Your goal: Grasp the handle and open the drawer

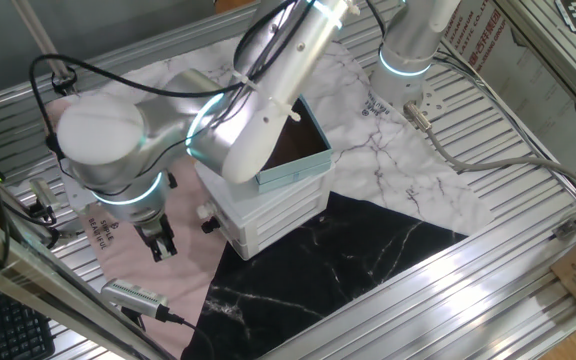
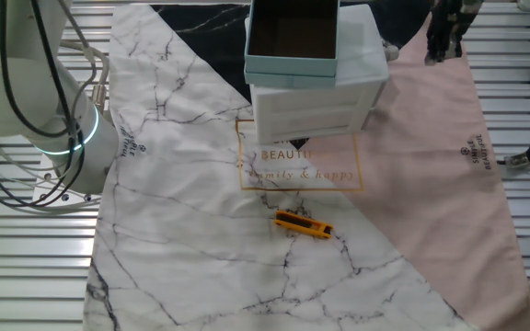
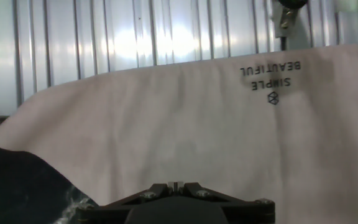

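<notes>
The small white cabinet [image 1: 273, 212] stands mid-table with a teal box [image 1: 296, 152] on top. Its lowest drawer [image 1: 268, 238] sits flush and closed. The handle [image 1: 209, 227], a small black knob, sticks out of the drawer's left face, below a pale knob [image 1: 203, 211]. My gripper [image 1: 158, 246] hangs left of the handle, fingers pointing down over the pink cloth [image 1: 118, 250], apart from the knob. In the hand view my gripper [image 3: 176, 185] has its fingertips pressed together with nothing between them, and mostly pink cloth [image 3: 185, 124] lies ahead. The other fixed view shows my gripper [image 2: 443, 35] right of the cabinet [image 2: 316, 106].
A silver camera with a cable is mounted off the cloth, at the table's edge. A yellow object [image 2: 302, 224] lies on the marble cloth. Black marble cloth [image 1: 348, 260] spreads right of the cabinet. A second arm's base [image 1: 406, 55] stands behind.
</notes>
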You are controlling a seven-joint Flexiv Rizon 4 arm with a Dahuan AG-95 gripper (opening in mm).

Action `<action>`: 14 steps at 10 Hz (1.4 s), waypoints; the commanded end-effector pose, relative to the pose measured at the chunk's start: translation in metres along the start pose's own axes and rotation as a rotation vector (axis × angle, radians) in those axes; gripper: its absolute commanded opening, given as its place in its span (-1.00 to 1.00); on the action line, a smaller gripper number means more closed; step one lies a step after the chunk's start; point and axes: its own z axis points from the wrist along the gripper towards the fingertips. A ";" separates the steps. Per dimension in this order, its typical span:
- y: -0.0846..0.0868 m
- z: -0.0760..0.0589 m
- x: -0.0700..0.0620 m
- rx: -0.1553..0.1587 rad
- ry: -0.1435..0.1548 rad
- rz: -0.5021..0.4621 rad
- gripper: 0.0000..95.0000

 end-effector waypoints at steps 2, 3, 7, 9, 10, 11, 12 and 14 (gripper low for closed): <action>-0.002 0.006 0.004 -0.004 0.002 -0.001 -1.00; -0.003 0.009 0.006 -0.002 0.002 -0.003 -1.00; -0.004 0.019 0.014 -0.005 -0.007 -0.001 -1.00; -0.004 0.023 0.017 -0.007 -0.004 0.000 -1.00; -0.002 0.024 0.019 -0.007 -0.003 0.001 -1.00; -0.001 0.024 0.019 -0.005 0.005 -0.002 -1.00; -0.002 0.025 0.019 -0.006 0.006 -0.003 -1.00; -0.004 0.027 0.021 -0.007 0.006 -0.005 -1.00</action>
